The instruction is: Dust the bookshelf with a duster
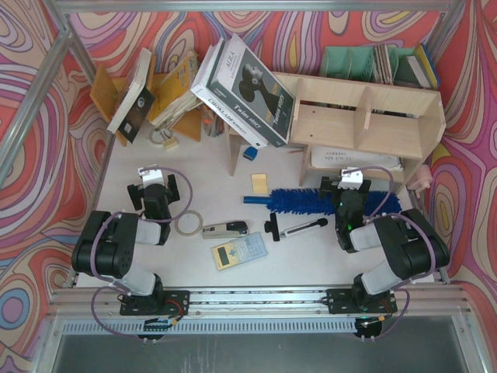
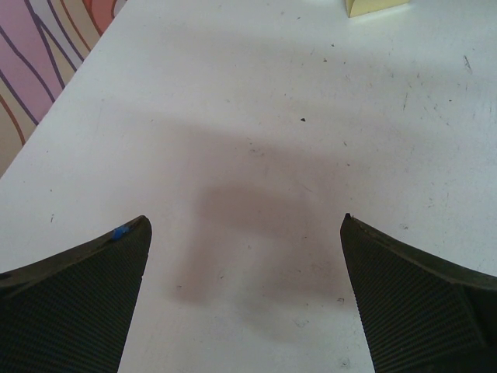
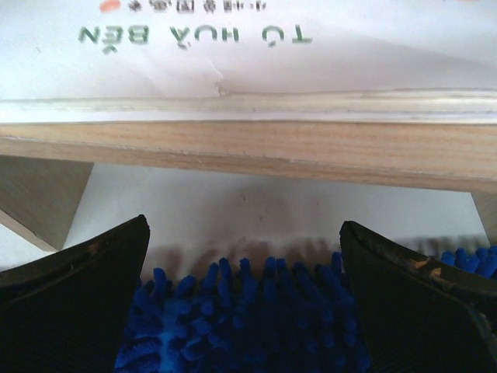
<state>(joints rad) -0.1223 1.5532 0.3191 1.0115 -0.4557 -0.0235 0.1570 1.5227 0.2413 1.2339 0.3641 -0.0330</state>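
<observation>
duster (image 1: 311, 203) on table (image 1: 140, 151) before bookshelf (image 1: 388, 124), right tool (image 1: 351, 189) above

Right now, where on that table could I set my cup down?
Barest: the table between the left gripper, the sticky notes and the leg of the bookshelf. A strip near the front rail, below the calculator, is free. Crowded: around the duster, stapler and black rod.

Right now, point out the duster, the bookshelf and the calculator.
duster (image 1: 307, 203), top view, on its fluffy blue head.
bookshelf (image 1: 349, 87), top view, on its top board.
calculator (image 1: 239, 251), top view, on the middle of its face.
</observation>
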